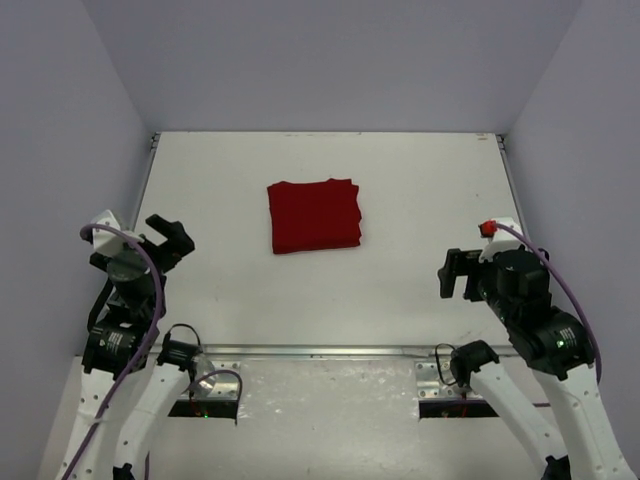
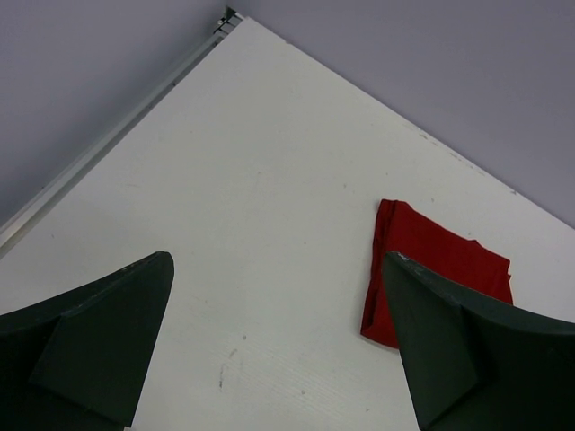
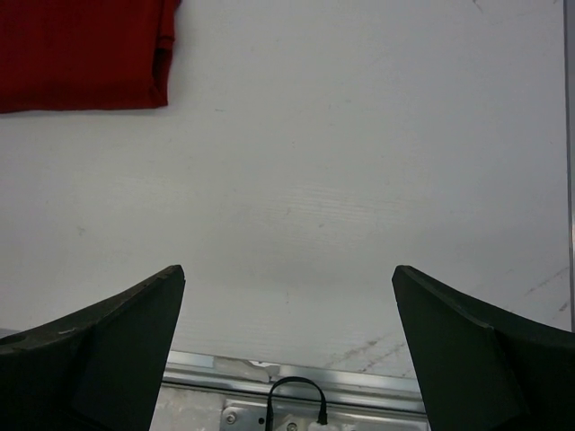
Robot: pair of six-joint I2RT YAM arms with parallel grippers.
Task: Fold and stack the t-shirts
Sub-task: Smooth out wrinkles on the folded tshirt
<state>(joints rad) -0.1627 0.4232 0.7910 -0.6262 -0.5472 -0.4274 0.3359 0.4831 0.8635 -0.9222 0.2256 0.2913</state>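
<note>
You have one dark red t-shirt [image 1: 314, 215] lying flat on the white table [image 1: 420, 180], folded into a rough rectangle with layered edges showing along its right side. It sits about midway between the table's left and right edges and closer to the table's far edge than to its near one. Nothing touches the shirt. Your left gripper [image 1: 172, 238] hovers over the table's left side, toward the near edge, well apart from the shirt. Its two dark fingers [image 2: 99, 341] are spread wide with only bare table surface between them. Your right gripper [image 1: 452, 272] hovers over the table's right side, also toward the near edge and well apart from the shirt. Its jaws are likewise spread wide and hold nothing. In the right wrist view, the shirt's nearest corner shows at the upper left, and a metal rail [image 3: 359, 382] along the table's near edge, with a small black cable loop [image 3: 296, 395] on it, lies between the fingers.
</note>
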